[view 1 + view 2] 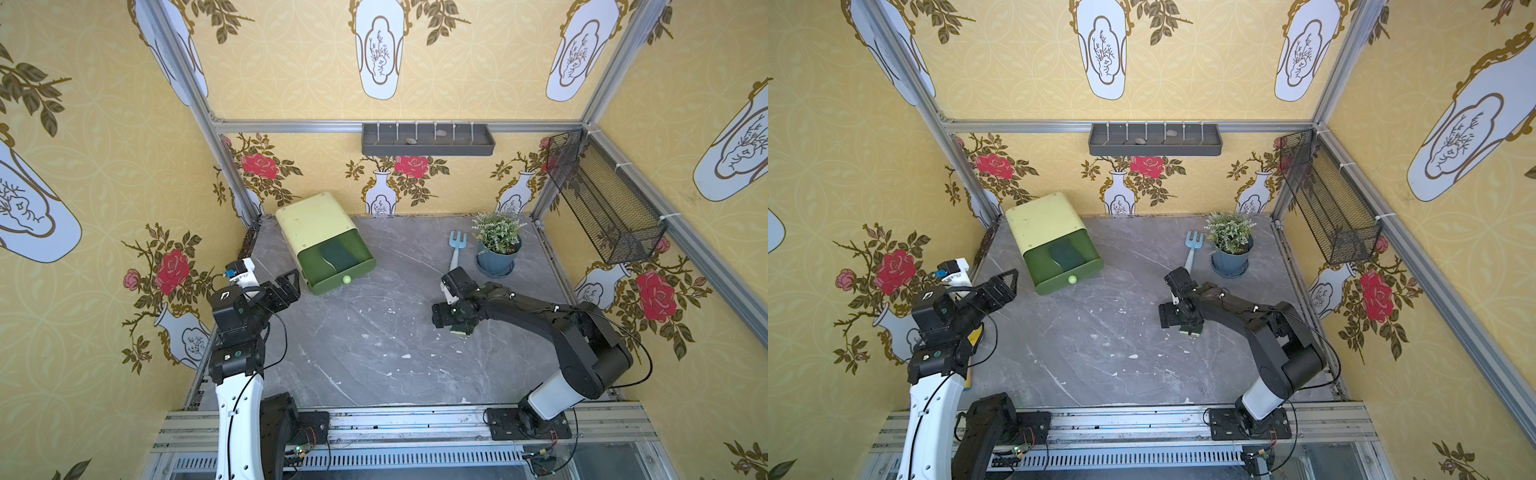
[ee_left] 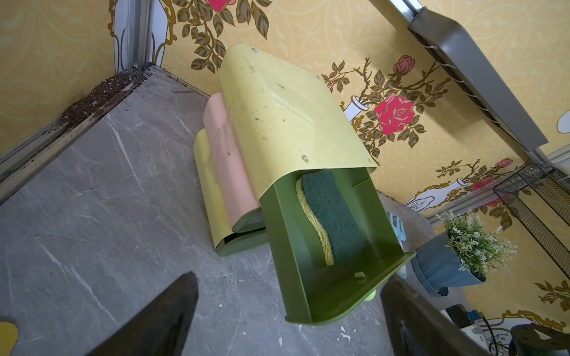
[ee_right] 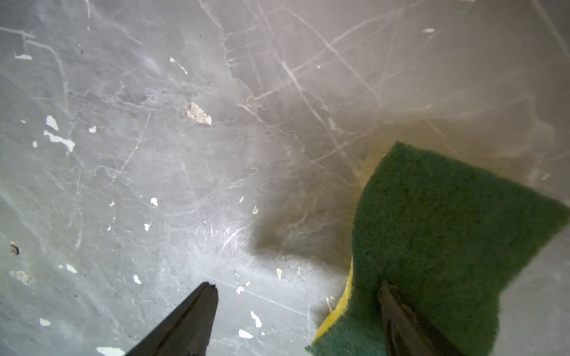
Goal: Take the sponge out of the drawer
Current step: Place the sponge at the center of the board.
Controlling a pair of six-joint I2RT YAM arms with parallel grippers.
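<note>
A: Where is the sponge?

B: I see two. One sponge (image 3: 431, 234) lies on the desk (image 1: 374, 361), green scouring face up with a yellow edge showing. It is directly under the right fingers (image 1: 454, 322), which point down at the desk.

A: Do those fingers hold it?

B: No, they stand wide apart. In the right wrist view one tip sits over the green face. The other tip is over bare desk, clear of the sponge's edge. I cannot tell whether the first tip touches the face.

A: And the other one?

B: The second sponge (image 2: 333, 215) lies inside the drawer (image 2: 283, 240), green side up as well. The dark green drawer is pulled out of the pale yellow cabinet (image 1: 311, 220). The far end of that sponge is tucked under the cabinet's shell.

A: What about the left fingers?

B: The left fingers (image 1: 293, 286) are spread wide and empty, raised above the desk. The drawer's front, with its light green knob (image 1: 346, 279), is just ahead of them, and neither tip touches it.

A: Anything else close by?

B: Beyond the right fingers a blue garden fork (image 1: 457, 245) lies on the desk, its handle end pointing toward them. Just beside the fork a potted plant (image 1: 496, 249) stands upright. Both are well apart from the left fingers.
</note>
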